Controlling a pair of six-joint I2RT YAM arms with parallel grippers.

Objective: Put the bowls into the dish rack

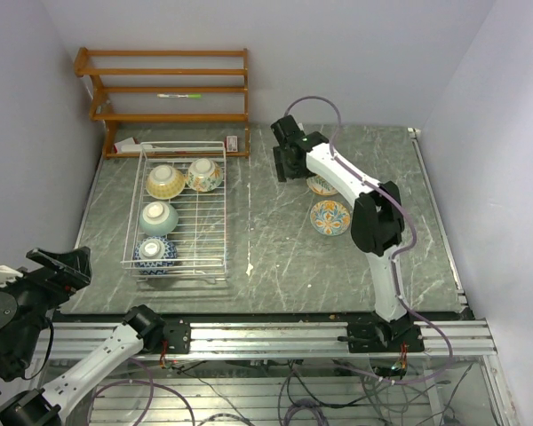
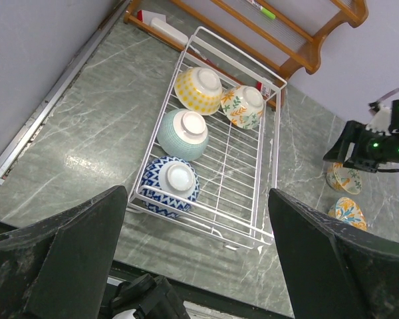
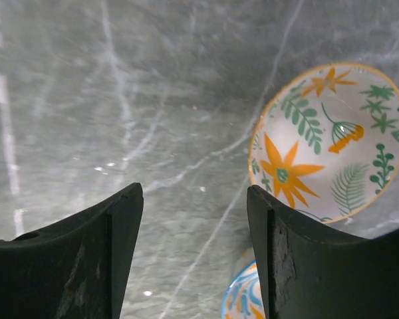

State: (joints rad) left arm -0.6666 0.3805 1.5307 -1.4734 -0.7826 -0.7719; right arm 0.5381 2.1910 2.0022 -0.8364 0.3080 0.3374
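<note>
The left hand [image 2: 196, 194] waits on the near side of the dish rack [image 2: 278, 143], fingers spread wide and holding nothing. Right of the rack, the right hand [image 3: 193, 219] hangs wide and empty over bare counter [image 3: 86, 80], just beside the floral bowl [image 3: 332, 139]. I'd shift it over the rim, one finger inside and one outside, then pinch the wall. That bowl sits upright, white inside with orange flowers and green fronds. Four bowls [image 2: 183, 129] lie upturned inside the rack.
</note>
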